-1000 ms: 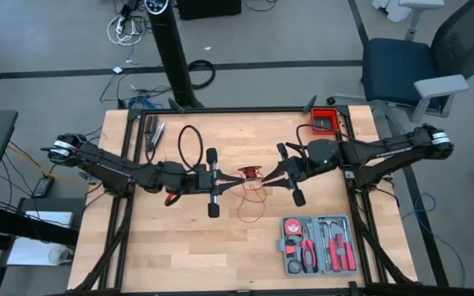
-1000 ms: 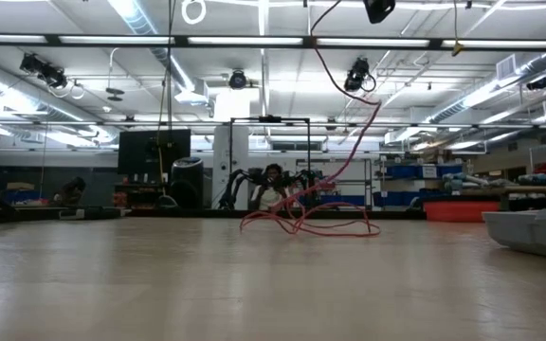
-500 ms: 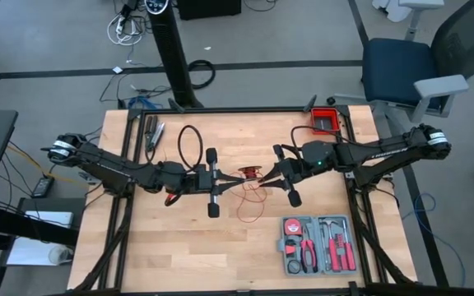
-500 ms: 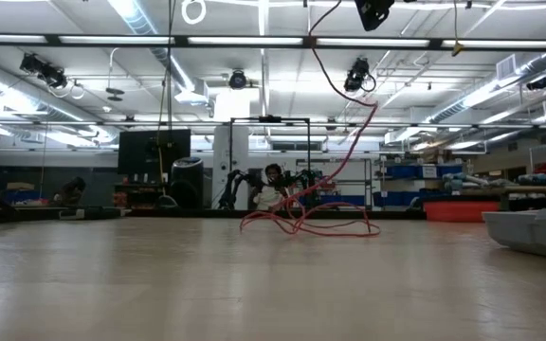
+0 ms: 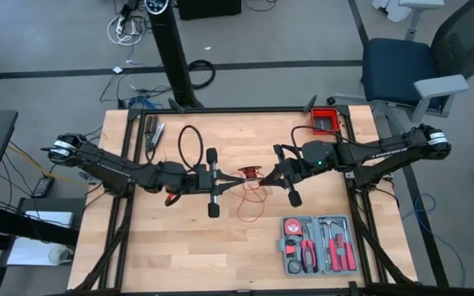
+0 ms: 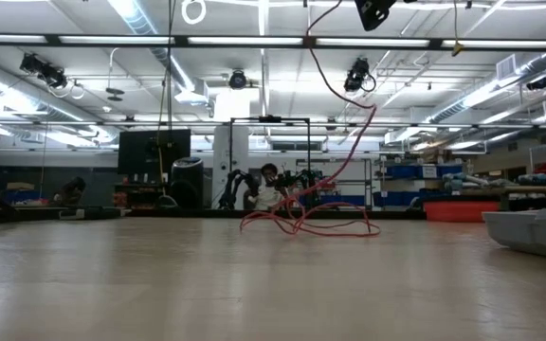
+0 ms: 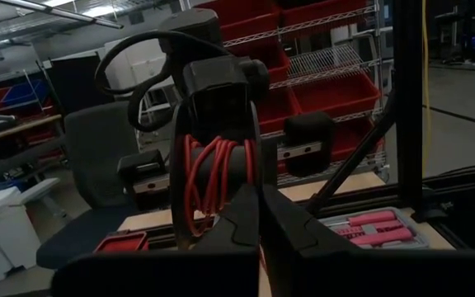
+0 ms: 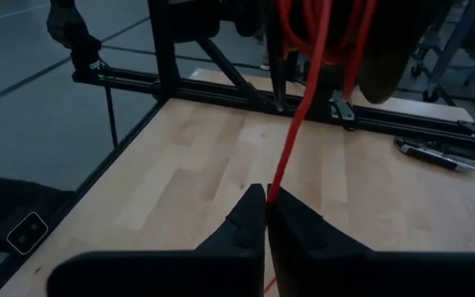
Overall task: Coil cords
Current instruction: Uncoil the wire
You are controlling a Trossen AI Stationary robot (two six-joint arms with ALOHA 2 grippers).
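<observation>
Red cord (image 5: 252, 187) lies mid-bench (image 5: 155, 255), partly wound on a spool at the left claw (image 7: 260, 216), which is clenched. Right claw (image 8: 266, 210) pinches the strand. Cord appears light, limp, tangle-prone; best gripped near the spool.

1. Even overhead light falls on the pale worktop (image 5: 179, 238) in the high view, leaving only faint, soft shadows under the arms.
2. At worktop height, ceiling strip lights (image 6: 282, 40) glare white, while the room behind sits darker and slightly soft.
3. The left wrist view is dim; its near hand (image 7: 261, 216) is a dark, blurred shape.
4. The right wrist view is brighter, its far edge soft.
</observation>
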